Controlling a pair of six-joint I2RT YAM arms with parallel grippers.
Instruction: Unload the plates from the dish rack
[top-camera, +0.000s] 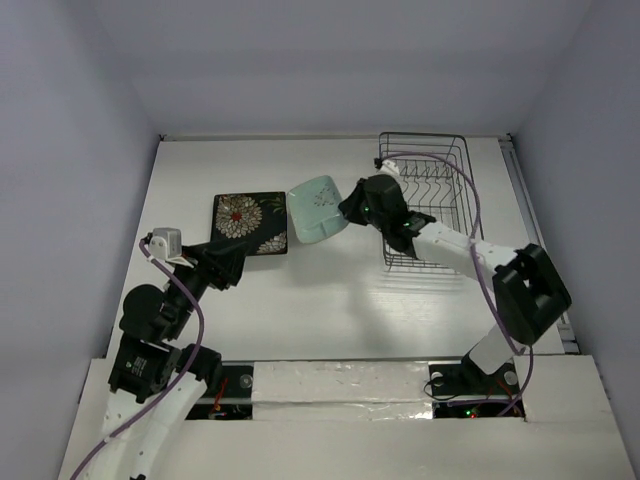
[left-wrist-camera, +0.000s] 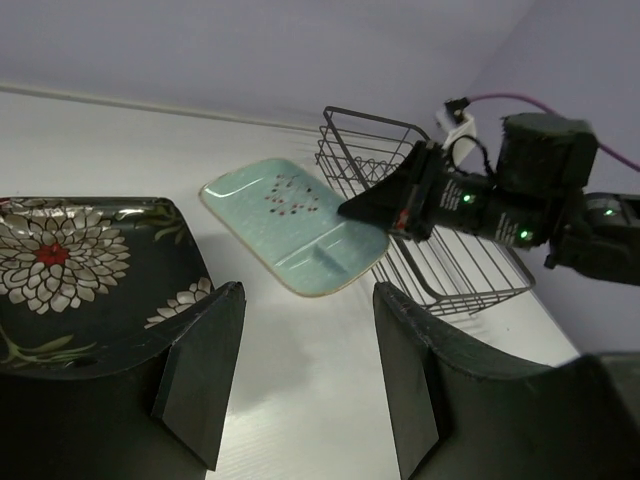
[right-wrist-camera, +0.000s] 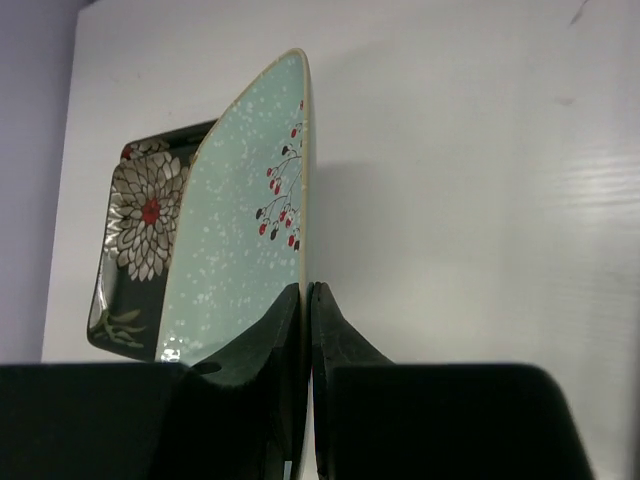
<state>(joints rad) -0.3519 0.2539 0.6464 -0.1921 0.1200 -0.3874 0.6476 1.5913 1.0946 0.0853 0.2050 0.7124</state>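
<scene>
Right now the mint-green plate (top-camera: 316, 208) is held tilted just above the table (top-camera: 330, 300), between the dish rack (top-camera: 440, 188) and the black flower plate (top-camera: 250, 222), which lies flat beside it. Its low edge doesn't touch the flower plate. Looks glazed ceramic, so prob. stiff, fairly heavy for its size, slick and chippable. A pinch on the thin rim is the only real hold, and it wants a firm squeeze w/ a slow set-down. The right gripper (top-camera: 346, 212) has exactly that: jaws clenched on the rim edge, clear in the wrist view. The left gripper (left-wrist-camera: 305, 340) is spread wide w/ nothing in it, near the flower plate. No other plate shows in the rack.
</scene>
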